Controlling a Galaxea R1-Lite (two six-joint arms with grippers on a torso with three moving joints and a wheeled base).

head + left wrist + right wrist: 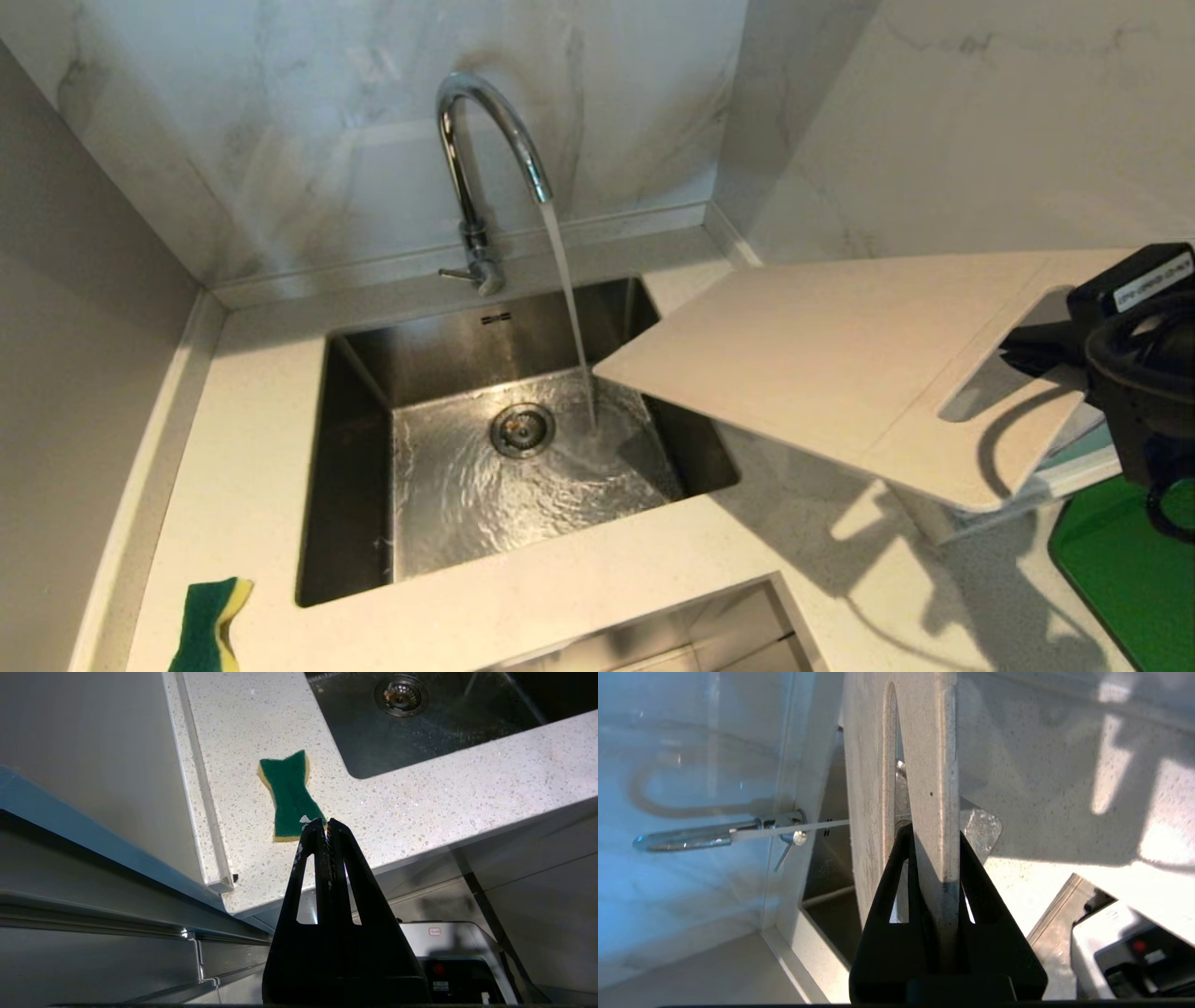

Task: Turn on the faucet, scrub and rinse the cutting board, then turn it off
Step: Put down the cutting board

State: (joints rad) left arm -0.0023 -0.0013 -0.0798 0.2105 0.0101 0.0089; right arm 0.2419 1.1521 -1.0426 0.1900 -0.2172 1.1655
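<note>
The chrome faucet (476, 168) stands behind the sink and a stream of water (569, 308) runs from its spout into the basin. The beige cutting board (840, 355) hangs tilted in the air, its far corner over the sink's right rim, just beside the stream. My right gripper (1018, 355) holds it at the slotted handle end. In the right wrist view this gripper (933, 833) is shut on the cutting board (866, 788), on the strip beside the slot, with the faucet (686, 837) beyond. My left gripper (325, 822) is shut and empty, raised by the counter's front edge.
A green and yellow sponge (213, 623) lies on the counter at the sink's near left; in the left wrist view the sponge (289, 793) is just past the fingertips. Water swirls in the steel sink (355, 467). A dark green mat (1130, 569) lies at the right.
</note>
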